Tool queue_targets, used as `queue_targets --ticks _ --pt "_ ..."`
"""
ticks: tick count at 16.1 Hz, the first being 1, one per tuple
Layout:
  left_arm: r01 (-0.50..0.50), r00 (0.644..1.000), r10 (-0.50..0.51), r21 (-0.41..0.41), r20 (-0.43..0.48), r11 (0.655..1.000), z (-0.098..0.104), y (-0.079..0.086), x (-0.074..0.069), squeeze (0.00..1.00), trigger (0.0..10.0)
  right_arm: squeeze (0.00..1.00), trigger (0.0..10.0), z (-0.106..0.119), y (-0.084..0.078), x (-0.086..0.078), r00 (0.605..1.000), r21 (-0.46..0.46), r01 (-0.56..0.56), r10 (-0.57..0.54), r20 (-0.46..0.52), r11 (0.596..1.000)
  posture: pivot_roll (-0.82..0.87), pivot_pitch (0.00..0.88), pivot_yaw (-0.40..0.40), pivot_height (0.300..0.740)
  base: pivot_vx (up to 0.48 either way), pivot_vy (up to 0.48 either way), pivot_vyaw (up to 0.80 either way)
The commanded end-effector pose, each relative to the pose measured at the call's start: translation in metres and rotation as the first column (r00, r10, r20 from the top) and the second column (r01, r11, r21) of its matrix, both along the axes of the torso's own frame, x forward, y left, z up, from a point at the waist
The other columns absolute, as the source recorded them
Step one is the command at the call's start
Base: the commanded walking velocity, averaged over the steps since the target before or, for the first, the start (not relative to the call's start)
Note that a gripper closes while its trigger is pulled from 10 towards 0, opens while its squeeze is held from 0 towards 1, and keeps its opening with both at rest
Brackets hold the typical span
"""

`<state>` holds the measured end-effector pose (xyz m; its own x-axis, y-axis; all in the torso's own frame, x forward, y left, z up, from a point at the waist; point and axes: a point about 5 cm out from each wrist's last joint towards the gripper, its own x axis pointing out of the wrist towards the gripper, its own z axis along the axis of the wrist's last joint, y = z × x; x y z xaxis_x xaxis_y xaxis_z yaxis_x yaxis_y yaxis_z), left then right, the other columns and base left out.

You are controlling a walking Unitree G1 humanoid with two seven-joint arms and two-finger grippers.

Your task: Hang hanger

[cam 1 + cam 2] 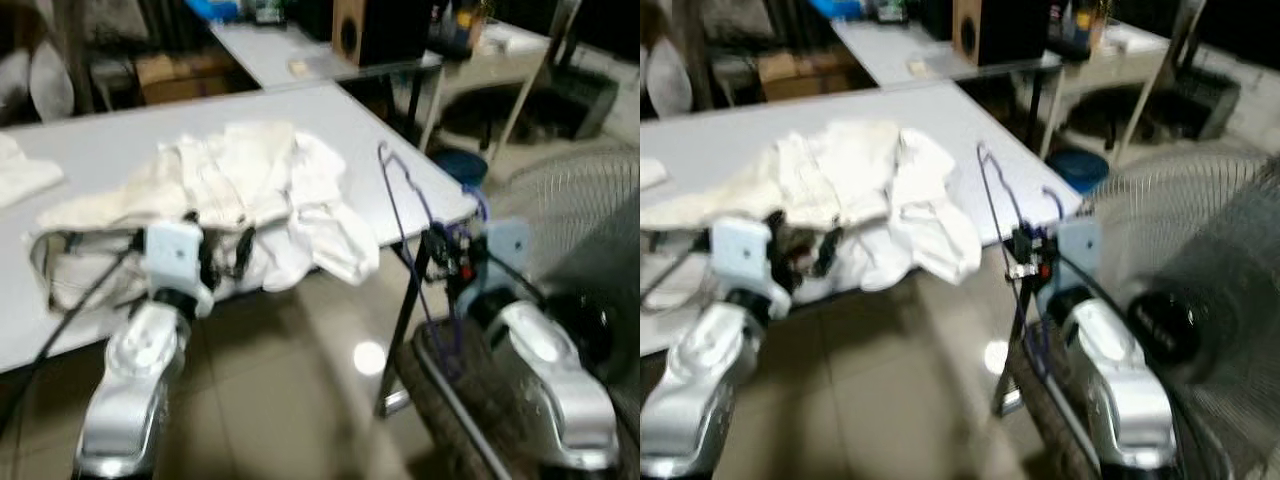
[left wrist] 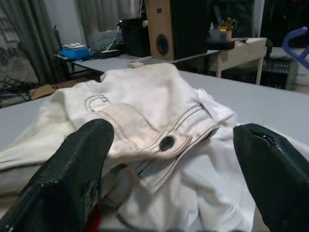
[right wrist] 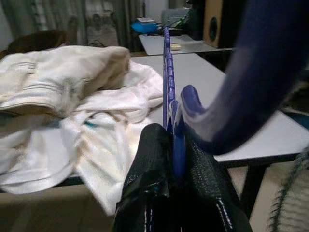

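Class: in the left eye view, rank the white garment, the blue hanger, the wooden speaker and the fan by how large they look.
1. White garment
2. Fan, cut off by the frame, so unsure
3. Blue hanger, tall but thin
4. Wooden speaker, farther away

Blue hanger [image 3: 167, 72], thin wire. White garment [image 1: 250, 190] with dark stitch lines, dark button, cream waistband. Pale grey table [image 1: 90, 140]. Black fingers [image 2: 77, 169] on left gripper [image 2: 169, 179]; right gripper [image 3: 175, 193] likewise black. Silver arms. Wood-brown speaker [image 1: 352, 30], black side. Beige floor tiles [image 1: 290, 400].
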<state>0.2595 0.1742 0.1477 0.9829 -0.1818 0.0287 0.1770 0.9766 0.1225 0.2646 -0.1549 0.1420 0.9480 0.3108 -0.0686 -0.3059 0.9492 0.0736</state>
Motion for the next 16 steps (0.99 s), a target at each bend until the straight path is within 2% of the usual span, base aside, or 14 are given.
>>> queue_targets --ticks 1,2,6,10,12,16 --pt "-0.002 1.000 0.002 -0.013 0.007 1.000 -0.0003 -0.0022 -0.0009 0.27 10.0 0.00 10.0 0.0052 -0.0013 0.0012 1.000 0.004 -0.003 0.003 0.016 1.000 -0.12 0.000 0.008 0.740 0.000 0.000 0.00" --pt "-0.009 1.000 0.009 -0.030 0.007 1.000 -0.0003 -0.0019 -0.0011 0.20 10.0 0.00 10.0 0.0054 -0.0012 0.0013 1.000 0.002 -0.012 0.012 0.016 1.000 -0.12 0.000 0.005 0.740 0.000 0.000 0.00" --pt "-0.037 0.999 0.037 0.030 0.013 0.999 -0.0006 0.0045 0.0011 0.20 10.0 0.00 10.0 0.0068 0.0009 0.0016 0.999 -0.010 -0.048 0.048 0.020 0.999 -0.12 0.000 0.002 0.740 0.000 0.000 0.00" --pt "-0.026 0.999 0.025 0.020 0.024 0.999 0.0004 0.0036 0.0028 0.22 10.0 0.00 10.0 0.0099 0.0005 0.0024 0.999 -0.059 -0.037 0.039 0.037 0.998 -0.13 0.000 0.010 0.740 0.344 0.000 0.00" --pt "-0.021 0.999 0.021 0.021 0.029 1.000 0.0015 0.0027 0.0039 0.22 10.0 0.00 10.0 0.0099 0.0022 0.0027 0.998 -0.071 -0.044 0.047 0.040 0.997 -0.12 0.000 0.010 0.740 0.412 0.000 0.80" --pt "-0.023 0.999 0.023 0.024 0.038 0.999 0.0036 0.0063 0.0057 0.22 10.0 0.00 10.0 0.0119 0.0044 0.0027 0.998 -0.005 -0.048 0.048 0.050 0.999 -0.12 0.000 0.009 0.740 0.417 0.000 0.11"
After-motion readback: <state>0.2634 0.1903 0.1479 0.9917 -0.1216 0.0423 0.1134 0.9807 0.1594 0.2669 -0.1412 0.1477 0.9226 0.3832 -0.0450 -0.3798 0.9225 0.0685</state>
